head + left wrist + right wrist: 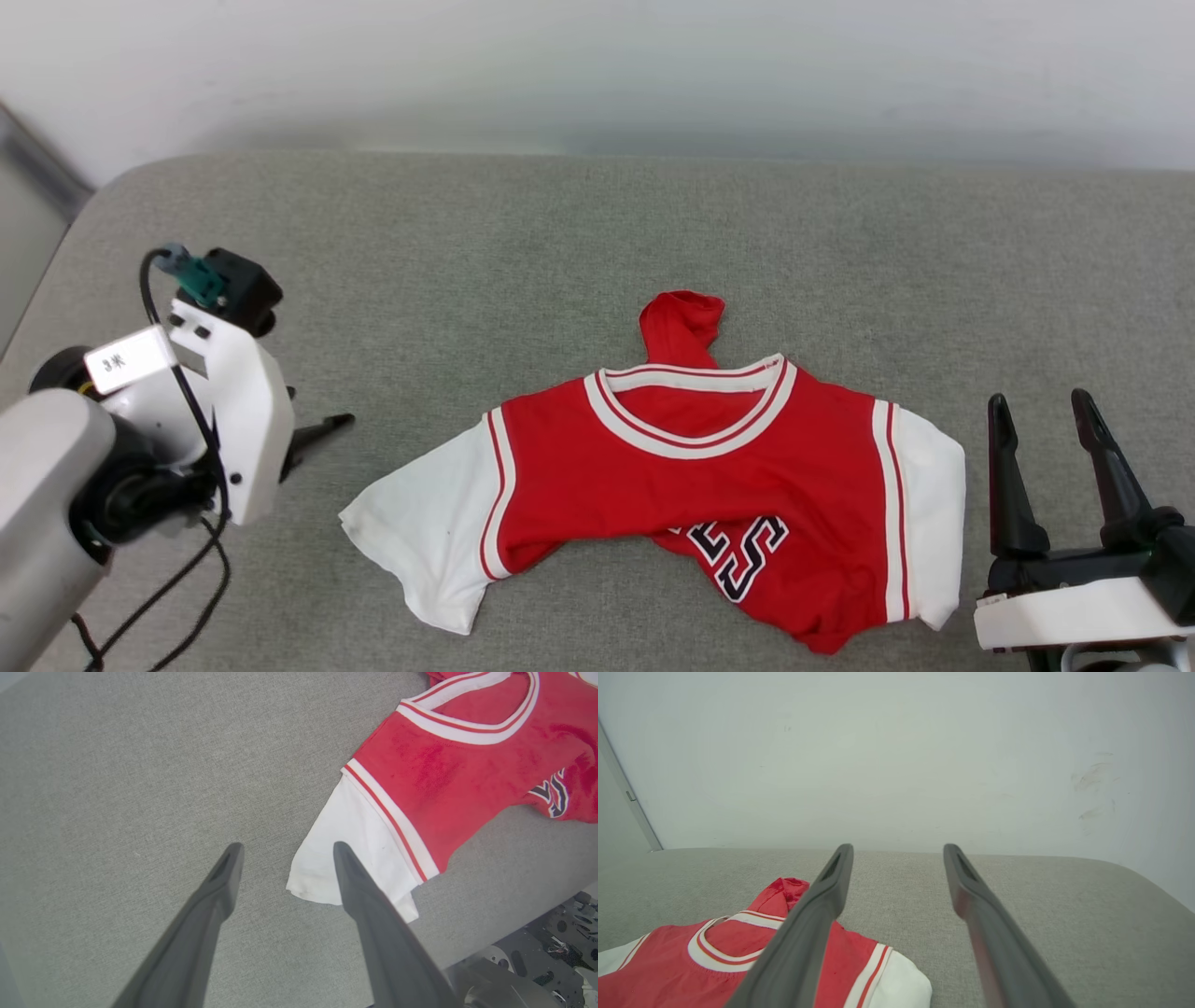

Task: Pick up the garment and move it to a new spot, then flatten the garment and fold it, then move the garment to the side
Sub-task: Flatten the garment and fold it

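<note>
1. Red jersey shirt with white short sleeves and striped neck trim (pixel 691 467) lies front-up on the grey woven padded surface (pixel 467 233), lower middle of the head frame, collar toward the top
2. Not flat: the hem is rucked so the black lettering is half hidden, and a red lump pokes out above the collar
3. Your left gripper (pixel 286 849) has its fingers spread wide, nothing between them, tips still in the air, short of the lower-left white sleeve (pixel 425 532); neither tip touches cloth
4. Your right gripper (pixel 1041 406), lower right, is equally wide and empty, just beside the other sleeve (pixel 934 504)
5. One gripper per side reads as a setup for pulling the shirt flat; I judge flattening is in hand, folding not begun
</note>
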You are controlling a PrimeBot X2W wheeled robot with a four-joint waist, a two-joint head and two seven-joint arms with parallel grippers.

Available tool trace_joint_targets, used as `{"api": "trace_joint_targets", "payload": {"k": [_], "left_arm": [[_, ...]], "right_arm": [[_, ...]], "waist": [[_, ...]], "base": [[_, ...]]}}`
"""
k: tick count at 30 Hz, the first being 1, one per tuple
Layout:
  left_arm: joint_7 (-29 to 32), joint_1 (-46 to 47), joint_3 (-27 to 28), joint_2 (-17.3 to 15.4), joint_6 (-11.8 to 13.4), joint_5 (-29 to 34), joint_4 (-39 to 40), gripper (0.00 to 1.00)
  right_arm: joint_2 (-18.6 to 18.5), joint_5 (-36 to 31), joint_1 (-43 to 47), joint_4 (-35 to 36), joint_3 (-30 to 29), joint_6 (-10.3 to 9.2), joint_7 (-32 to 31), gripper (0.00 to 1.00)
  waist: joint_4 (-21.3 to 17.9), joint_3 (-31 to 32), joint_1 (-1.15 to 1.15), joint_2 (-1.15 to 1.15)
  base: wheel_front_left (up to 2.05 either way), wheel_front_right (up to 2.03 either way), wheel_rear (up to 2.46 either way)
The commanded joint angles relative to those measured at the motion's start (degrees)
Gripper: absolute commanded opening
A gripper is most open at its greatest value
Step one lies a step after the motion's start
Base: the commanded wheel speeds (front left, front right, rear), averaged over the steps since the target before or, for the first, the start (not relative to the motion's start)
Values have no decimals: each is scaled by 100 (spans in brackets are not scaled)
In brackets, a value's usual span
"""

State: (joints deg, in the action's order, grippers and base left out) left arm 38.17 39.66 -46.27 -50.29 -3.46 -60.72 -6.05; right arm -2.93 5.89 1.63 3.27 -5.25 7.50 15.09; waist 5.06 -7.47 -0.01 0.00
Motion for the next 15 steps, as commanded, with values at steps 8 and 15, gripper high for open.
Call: {"api": "trace_joint_targets", "payload": {"k": [8, 15], "left_arm": [[517, 121, -200, 95, -57, -126, -518, 100], [541, -99, -446, 339, -147, -104, -1100, 100]], "right_arm": [[9, -49, -204, 69, 27, -2, 12, 100], [10, -63, -326, 84, 46, -2, 12, 100]], "waist": [[-172, -318, 1, 0], [-330, -578, 1, 0]], "base": [[0, 0, 0], [0, 0, 0]]}}
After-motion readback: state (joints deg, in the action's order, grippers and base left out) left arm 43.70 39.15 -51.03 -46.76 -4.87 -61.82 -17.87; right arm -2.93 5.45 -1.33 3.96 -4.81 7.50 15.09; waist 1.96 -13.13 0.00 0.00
